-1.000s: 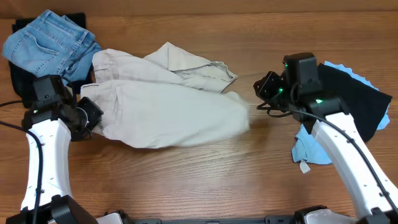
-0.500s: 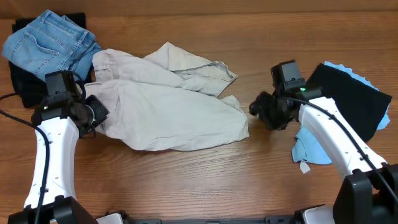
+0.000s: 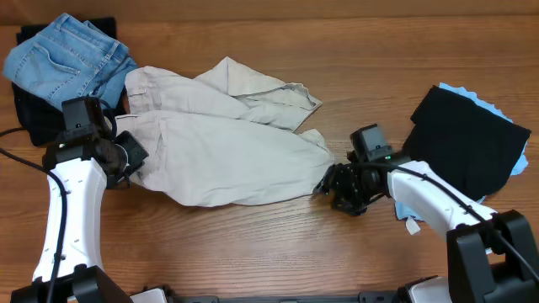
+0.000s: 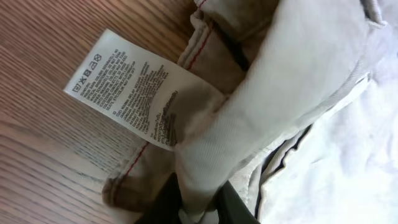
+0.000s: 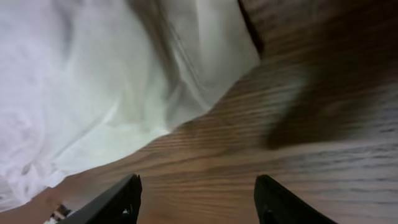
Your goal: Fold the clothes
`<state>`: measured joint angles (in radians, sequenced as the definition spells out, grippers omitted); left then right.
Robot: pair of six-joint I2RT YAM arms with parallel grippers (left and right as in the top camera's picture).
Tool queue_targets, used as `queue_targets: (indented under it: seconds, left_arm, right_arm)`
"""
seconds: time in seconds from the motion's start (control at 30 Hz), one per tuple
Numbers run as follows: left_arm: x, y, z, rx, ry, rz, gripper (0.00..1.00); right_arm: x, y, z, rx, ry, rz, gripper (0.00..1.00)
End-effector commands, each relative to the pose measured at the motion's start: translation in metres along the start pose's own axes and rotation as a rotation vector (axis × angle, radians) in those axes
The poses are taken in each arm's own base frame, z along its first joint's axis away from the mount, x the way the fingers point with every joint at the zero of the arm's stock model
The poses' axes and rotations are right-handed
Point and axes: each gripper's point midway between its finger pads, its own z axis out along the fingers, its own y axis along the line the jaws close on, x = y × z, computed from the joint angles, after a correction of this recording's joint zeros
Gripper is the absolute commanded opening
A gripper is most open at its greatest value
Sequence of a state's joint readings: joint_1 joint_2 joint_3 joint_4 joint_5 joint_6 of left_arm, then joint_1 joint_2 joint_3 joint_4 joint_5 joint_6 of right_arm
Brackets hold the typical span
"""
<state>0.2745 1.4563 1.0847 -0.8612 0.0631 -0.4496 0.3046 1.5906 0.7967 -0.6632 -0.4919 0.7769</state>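
Note:
The pale beige trousers (image 3: 236,147) lie crumpled across the middle of the table, waistband end at the left. My left gripper (image 3: 126,156) is shut on a fold of the trousers at their left edge; the left wrist view shows the pinched fabric (image 4: 205,155) and a white care label (image 4: 124,87). My right gripper (image 3: 327,187) is open and empty, low over the wood just right of the trousers' right end. The right wrist view shows its two fingers (image 5: 198,199) spread above bare table with the trousers' edge (image 5: 93,93) ahead.
Folded blue jeans (image 3: 67,59) sit at the back left on a black garment (image 3: 29,118). A black cloth (image 3: 467,139) over a light blue cloth (image 3: 421,206) lies at the right. The table's front edge is near my arms' bases.
My right gripper has moved down and left, from beside the black cloth to the table next to the trousers' right end. The left gripper has shifted slightly and stays shut on the fabric.

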Motion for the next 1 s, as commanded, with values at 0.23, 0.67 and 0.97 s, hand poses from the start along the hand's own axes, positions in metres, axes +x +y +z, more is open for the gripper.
queue_targets:
  seconds: [0.23,0.67,0.97]
  left_arm:
    - [-0.006,-0.008,-0.008,0.022,-0.020,0.010,0.13]
    - [-0.002,-0.008,-0.008,0.025,-0.002,0.010,0.12]
    - [-0.001,-0.008,-0.008,0.023,0.002,0.010,0.12]
  right_arm:
    - [-0.004,0.035,0.009,-0.110,-0.064,0.014,0.64]
    - [-0.007,0.040,0.027,-0.110,-0.116,0.002,0.69]
    - [-0.012,0.028,0.045,-0.069,-0.094,0.026,0.65]
